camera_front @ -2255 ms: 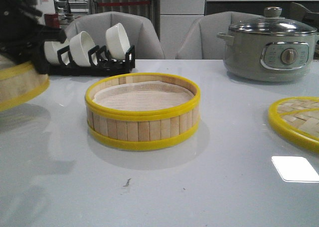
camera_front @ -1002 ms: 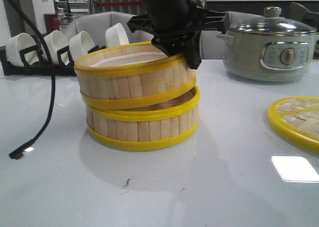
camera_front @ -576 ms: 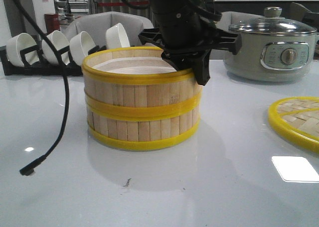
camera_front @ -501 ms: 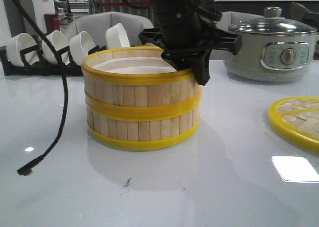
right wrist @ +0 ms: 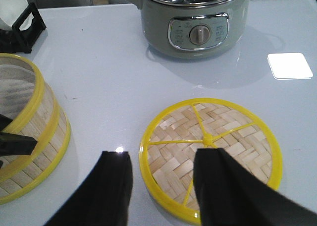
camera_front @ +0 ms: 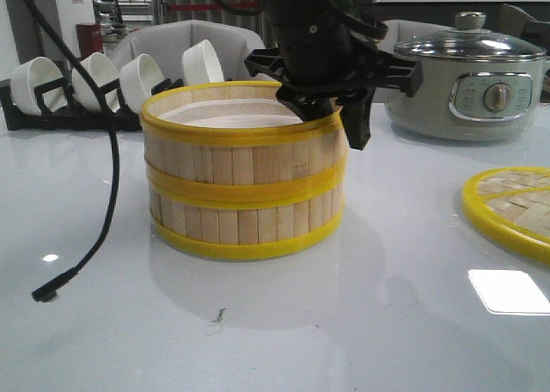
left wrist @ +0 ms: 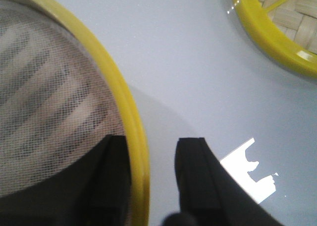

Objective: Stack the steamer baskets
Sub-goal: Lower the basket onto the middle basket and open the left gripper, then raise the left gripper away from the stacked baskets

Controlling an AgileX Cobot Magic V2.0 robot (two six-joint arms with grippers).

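Two steamer baskets stacked on the desk [camera_front: 412, 323], left end effector [camera_front: 331, 121] at the top rim.

The upper basket [camera_front: 236, 151] sits squarely on the lower basket [camera_front: 245, 224]. The left end effector's fingers [left wrist: 198, 176] straddle the upper basket's yellow rim, one inside over the liner, one outside, spread with a gap to the rim, not gripping. The right end effector [right wrist: 161, 186] hovers spread and empty over the desk, the woven lid [right wrist: 210, 154] just under and beyond it, the grey pot [right wrist: 195, 23] farther beyond, the stack off to one side.
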